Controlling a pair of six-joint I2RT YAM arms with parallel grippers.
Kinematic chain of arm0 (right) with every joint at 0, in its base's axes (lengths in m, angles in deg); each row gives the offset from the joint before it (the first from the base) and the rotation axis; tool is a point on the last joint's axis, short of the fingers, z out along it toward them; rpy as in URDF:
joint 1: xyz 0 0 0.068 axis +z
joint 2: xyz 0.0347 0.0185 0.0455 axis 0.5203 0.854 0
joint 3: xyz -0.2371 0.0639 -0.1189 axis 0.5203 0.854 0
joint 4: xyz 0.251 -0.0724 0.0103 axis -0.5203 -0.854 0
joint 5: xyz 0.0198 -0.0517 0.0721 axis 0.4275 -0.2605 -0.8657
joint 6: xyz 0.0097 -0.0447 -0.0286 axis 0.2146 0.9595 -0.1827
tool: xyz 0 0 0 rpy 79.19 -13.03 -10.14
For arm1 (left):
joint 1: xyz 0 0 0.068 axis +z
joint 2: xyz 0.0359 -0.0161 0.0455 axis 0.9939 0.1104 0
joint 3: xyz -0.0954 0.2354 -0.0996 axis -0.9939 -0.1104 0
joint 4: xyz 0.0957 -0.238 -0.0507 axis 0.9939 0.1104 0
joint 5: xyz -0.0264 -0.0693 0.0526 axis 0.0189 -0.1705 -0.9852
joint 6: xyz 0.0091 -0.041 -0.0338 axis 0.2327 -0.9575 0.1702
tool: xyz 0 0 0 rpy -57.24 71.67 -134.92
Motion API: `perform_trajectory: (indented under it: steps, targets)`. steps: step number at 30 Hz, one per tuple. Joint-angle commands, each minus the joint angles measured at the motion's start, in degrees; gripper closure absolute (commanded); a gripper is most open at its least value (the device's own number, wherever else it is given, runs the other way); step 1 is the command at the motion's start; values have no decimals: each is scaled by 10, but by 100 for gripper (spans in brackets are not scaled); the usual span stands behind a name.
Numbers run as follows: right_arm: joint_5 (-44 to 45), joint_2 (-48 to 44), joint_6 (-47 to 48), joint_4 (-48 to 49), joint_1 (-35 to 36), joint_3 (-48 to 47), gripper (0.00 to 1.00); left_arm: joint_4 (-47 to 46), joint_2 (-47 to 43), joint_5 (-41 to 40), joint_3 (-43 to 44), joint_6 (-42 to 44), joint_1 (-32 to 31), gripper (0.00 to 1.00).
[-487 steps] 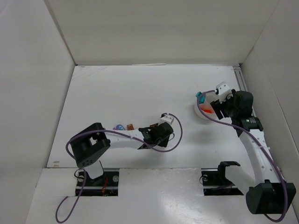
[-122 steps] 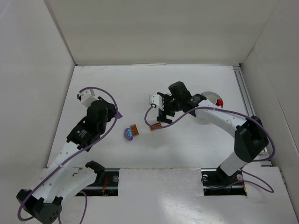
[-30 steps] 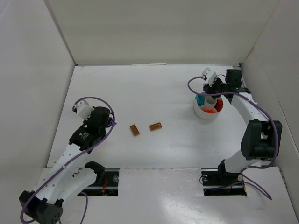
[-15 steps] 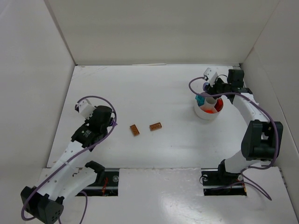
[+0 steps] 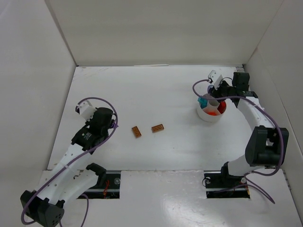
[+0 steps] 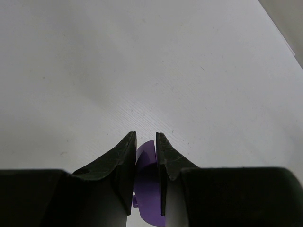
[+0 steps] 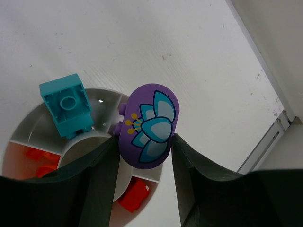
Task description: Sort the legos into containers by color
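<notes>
The bowl (image 5: 204,115) sits close to the worktop's (image 5: 142,90) right edge, toward the far right corner. Your right wrist view shows it split by thin walls into outer cells around a round middle cell. A teal brick (image 7: 66,105) stands studs-down in one outer cell. Red pieces (image 7: 134,195) lie in the part of the ring next to it; your tool hides whether they share one cell.

Your right tool (image 7: 143,139) is over the bowl's rim, pinching a purple oval piece (image 7: 149,124) printed with a teal and yellow flower. Its two fingers press on the oval's long sides. You cannot tell from either view whether the oval touches the rim.

Two brown bricks (image 5: 136,132) (image 5: 157,127) lie flat near the middle of the worktop. They are close together but apart, and well away from the bowl.

Your left tool (image 6: 145,137) is near the left edge, about halfway along it. Its fingers are pressed onto a second purple piece (image 6: 147,189), which fills the narrow gap between them. Only bare worktop shows ahead of it.
</notes>
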Motion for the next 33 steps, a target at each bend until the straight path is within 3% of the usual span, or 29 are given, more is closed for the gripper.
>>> perform_trajectory:
  steps: [1, 3, 16, 21, 23, 24, 26, 30, 32, 33]
  targets:
    - [-9, -33, -4, -4, -4, -1, 48, -2, -10, -4, 22, 9, 3, 100]
    - [-9, -39, -4, -9, -4, -1, 41, -7, -5, -3, 22, 9, 3, 100]
    - [-1, -55, -11, -15, -4, -1, 38, -23, 7, 2, 27, 20, 3, 100]
    - [27, -103, -44, -15, -9, -1, 35, -92, 39, 50, 45, 82, 3, 100]
    - [83, -127, -71, -15, -14, -1, 25, -160, 80, 92, 61, 138, 3, 100]
    - [107, -139, -88, -15, -19, -1, 7, -185, 97, 109, 81, 156, 3, 100]
    - [152, -185, -126, -27, -19, 5, 0, -260, 156, 167, 107, 188, 3, 100]
    - [284, -277, -181, -42, -19, 24, 0, -356, 274, 246, 192, 258, -3, 100]
    - [284, -325, -192, -29, -25, 54, 0, -365, 327, 259, 266, 290, -29, 100]
    - [225, -335, -178, -16, -25, 65, 0, -365, 379, 273, 293, 299, -38, 100]
